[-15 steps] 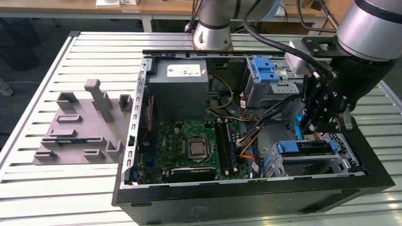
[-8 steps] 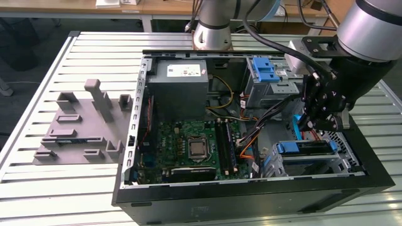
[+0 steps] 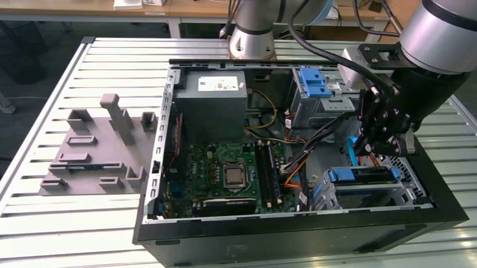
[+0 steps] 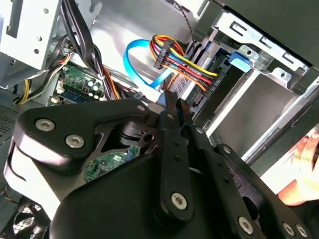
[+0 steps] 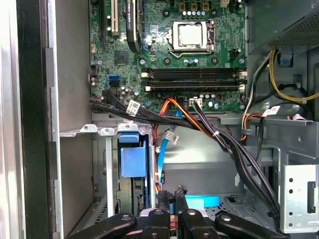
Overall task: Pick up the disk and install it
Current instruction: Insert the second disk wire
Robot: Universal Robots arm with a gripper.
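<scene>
The disk sits in the drive cage at the 4 o'clock corner of the open computer case, in the exterior view. Its long axis runs about 9 to 3 o'clock in that view. The blue carrier end points toward 9 o'clock, facing the motherboard. The label face is hidden, since only the carrier's edge and a dark slab behind it show.

The arm comes in from 1 o'clock and bends down steeply into the case. The gripper hangs just above the disk, at its 12 o'clock, and whether they touch is unclear. The jaws are drawn together, tips nearly meeting, with nothing seen between them in both wrist views.

In the first wrist view the gripper points into the case, with the disk's blue carrier tab upright in its slot near it. A black cable bundle crosses between the tab and the motherboard. In the second wrist view the gripper sits near a red, yellow and orange power cable and a blue data cable.

The exterior view takes in the grey power supply box at 10 o'clock inside the case. It also shows a grey fixture at 9 o'clock on the slatted surface, well apart from the case.
</scene>
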